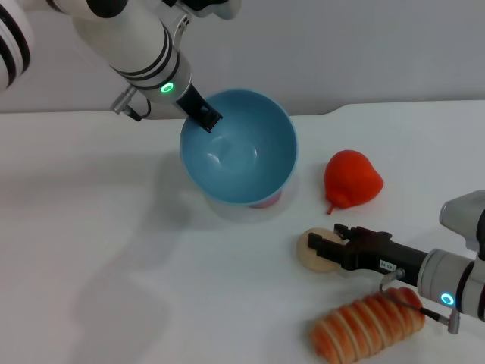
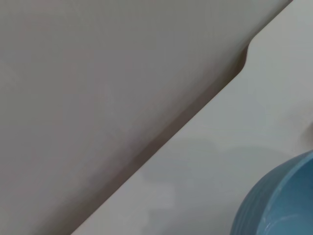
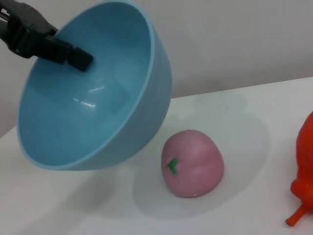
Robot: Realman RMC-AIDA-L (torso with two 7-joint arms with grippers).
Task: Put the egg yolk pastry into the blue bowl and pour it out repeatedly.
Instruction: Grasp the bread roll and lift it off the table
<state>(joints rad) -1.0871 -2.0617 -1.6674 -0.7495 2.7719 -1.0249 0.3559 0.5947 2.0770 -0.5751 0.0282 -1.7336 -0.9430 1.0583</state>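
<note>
Left tool (image 1: 206,117) is clamped on the far rim of the blue bowl (image 1: 239,148), holding it lifted and tipped so the empty hollow faces forward. Nothing inside it. From the right wrist view the bowl (image 3: 98,88) hangs tilted above a pink ball (image 3: 192,163) with a green mark, which sits on the white surface (image 1: 114,250) just under its lower edge.

Over on the right, the right tool (image 1: 327,249) reaches low across the surface, its dark fingers spread around the egg yolk pastry (image 1: 312,249), which rests on the surface. They look to bracket it but not yet pinch it.

The step, as I read it, is the pick-up. Best done by closing gently and squarely on the pastry's middle, since a round disc could squirt out sideways. The orange ridged bread roll (image 1: 369,326) lies just beside the right arm and the red pear-shaped toy (image 1: 352,179) sits behind the pastry, right of the bowl, so lift straight up before crossing. The left arm should level the bowl first, or the pastry may roll straight out.
</note>
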